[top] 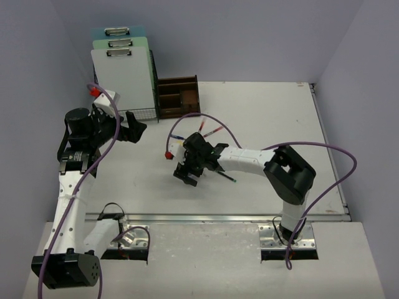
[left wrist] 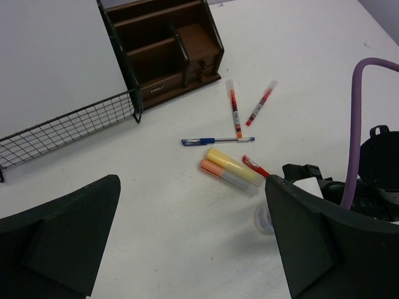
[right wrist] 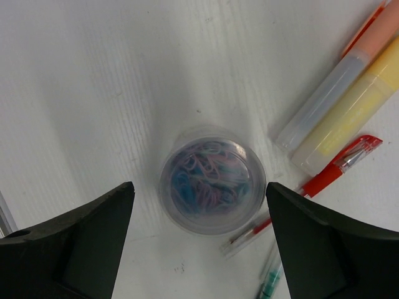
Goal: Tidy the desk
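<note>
The white desk carries scattered stationery. My right gripper is open and hangs at a slant over a clear round tub of coloured paper clips, with its jaws on either side and not touching it. Beside the tub lie a yellow highlighter, an orange highlighter, a red pen and a green-tipped pen. My left gripper is open and empty above bare desk. Ahead of it lie a blue pen, an orange pen and another red pen.
A dark-brown wooden organiser stands at the back, next to a black wire-mesh rack that holds clipboards. A metal rail runs along the near edge. Lavender walls close in the left, back and right sides.
</note>
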{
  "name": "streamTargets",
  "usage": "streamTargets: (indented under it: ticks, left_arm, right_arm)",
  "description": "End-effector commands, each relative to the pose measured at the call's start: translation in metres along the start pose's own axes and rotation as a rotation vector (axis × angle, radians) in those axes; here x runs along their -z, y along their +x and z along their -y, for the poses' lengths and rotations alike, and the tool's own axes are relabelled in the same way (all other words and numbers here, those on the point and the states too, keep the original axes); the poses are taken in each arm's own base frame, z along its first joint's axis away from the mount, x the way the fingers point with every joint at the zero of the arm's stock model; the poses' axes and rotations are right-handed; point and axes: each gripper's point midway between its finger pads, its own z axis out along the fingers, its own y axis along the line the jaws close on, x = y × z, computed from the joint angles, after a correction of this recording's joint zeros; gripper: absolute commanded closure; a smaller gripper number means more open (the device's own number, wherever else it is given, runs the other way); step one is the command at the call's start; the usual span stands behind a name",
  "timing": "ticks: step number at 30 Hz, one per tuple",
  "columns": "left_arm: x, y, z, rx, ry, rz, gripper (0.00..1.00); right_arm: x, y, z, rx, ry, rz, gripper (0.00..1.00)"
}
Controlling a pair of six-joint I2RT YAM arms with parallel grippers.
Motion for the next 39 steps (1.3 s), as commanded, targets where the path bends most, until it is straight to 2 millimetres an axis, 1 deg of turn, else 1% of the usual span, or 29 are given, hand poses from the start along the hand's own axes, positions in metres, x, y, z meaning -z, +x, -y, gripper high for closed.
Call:
streamTargets:
  ticks: [1, 6, 10, 11, 13, 14, 15, 18, 19, 21, 23, 25, 26, 27, 28, 29, 30, 31, 32, 34, 36, 37, 38, 39]
  left_arm:
    - [0.002, -0.016, 0.004, -0.029, 0.013, 0.065, 0.00]
    - [0.003, -0.015, 0.004, -0.035, 0.011, 0.064, 0.00]
    - [0.004, -0.016, 0.004, -0.042, 0.011, 0.069, 0.00]
    - [0.004, -0.015, 0.004, -0.043, 0.011, 0.069, 0.00]
    - [0.004, -0.016, 0.004, -0.046, 0.011, 0.072, 0.00]
    - [0.004, -0.016, 0.004, -0.047, 0.010, 0.074, 0.00]
    - [0.004, -0.016, 0.004, -0.048, 0.010, 0.076, 0.00]
    - [0.005, -0.017, 0.005, -0.049, 0.010, 0.083, 0.00]
    - [0.005, -0.017, 0.005, -0.047, 0.011, 0.084, 0.00]
    - [0.005, -0.017, 0.005, -0.045, 0.011, 0.084, 0.00]
    - [0.005, -0.017, 0.006, -0.045, 0.013, 0.088, 0.00]
    - [0.005, -0.017, 0.006, -0.044, 0.013, 0.093, 0.00]
    - [0.005, -0.018, 0.006, -0.044, 0.013, 0.095, 0.00]
    - [0.005, -0.019, 0.006, -0.044, 0.012, 0.096, 0.00]
    - [0.005, -0.019, 0.006, -0.043, 0.011, 0.097, 0.00]
    - [0.005, -0.019, 0.005, -0.039, 0.008, 0.099, 0.00]
    - [0.005, -0.019, 0.004, -0.031, 0.001, 0.098, 0.00]
    - [0.004, -0.019, 0.003, -0.028, -0.001, 0.096, 0.00]
    - [0.003, -0.019, 0.003, -0.020, 0.000, 0.091, 0.00]
    - [0.002, -0.019, 0.003, -0.011, 0.003, 0.088, 0.00]
    - [0.001, -0.018, 0.004, -0.002, 0.012, 0.092, 0.00]
    - [0.000, -0.017, 0.004, 0.000, 0.012, 0.089, 0.00]
    - [0.000, -0.018, 0.005, 0.002, 0.017, 0.097, 0.00]
    - [-0.001, -0.016, 0.005, 0.005, 0.017, 0.095, 0.00]
  right_arm:
    - [-0.004, -0.033, 0.009, 0.024, 0.046, 0.084, 0.15]
    - [-0.010, -0.027, 0.007, 0.035, 0.038, 0.065, 0.26]
    - [-0.010, -0.021, 0.005, 0.039, 0.029, 0.051, 0.43]
    - [-0.010, -0.021, 0.005, 0.039, 0.027, 0.050, 0.45]
    - [-0.008, -0.019, 0.003, 0.044, 0.019, 0.041, 0.58]
    - [-0.006, -0.020, 0.003, 0.046, 0.016, 0.040, 0.63]
    - [-0.004, -0.021, 0.002, 0.048, 0.013, 0.042, 0.66]
    - [0.010, -0.034, 0.003, 0.065, 0.012, 0.062, 0.79]
    - [0.020, -0.045, 0.006, 0.083, 0.021, 0.083, 0.84]
    - [0.032, -0.056, 0.011, 0.098, 0.032, 0.104, 0.90]
    - [0.053, -0.075, 0.023, 0.123, 0.055, 0.139, 0.95]
    - [0.067, -0.088, 0.039, 0.135, 0.089, 0.167, 0.97]
    - [0.077, -0.096, 0.055, 0.141, 0.116, 0.183, 0.97]
    - [0.082, -0.097, 0.068, 0.139, 0.136, 0.181, 0.98]
    - [0.086, -0.107, 0.075, 0.142, 0.150, 0.200, 0.98]
    - [0.098, -0.117, 0.098, 0.136, 0.194, 0.226, 0.99]
    - [0.097, -0.118, 0.111, 0.129, 0.212, 0.223, 0.99]
    - [0.101, -0.124, 0.131, 0.125, 0.244, 0.229, 0.99]
    - [0.106, -0.124, 0.152, 0.117, 0.285, 0.227, 0.99]
    - [0.111, -0.128, 0.178, 0.106, 0.338, 0.234, 1.00]
    - [0.116, -0.137, 0.214, 0.100, 0.417, 0.253, 1.00]
    - [0.122, -0.145, 0.218, 0.104, 0.431, 0.271, 1.00]
    - [0.118, -0.143, 0.232, 0.091, 0.453, 0.272, 1.00]
    - [0.123, -0.151, 0.240, 0.094, 0.476, 0.292, 1.00]
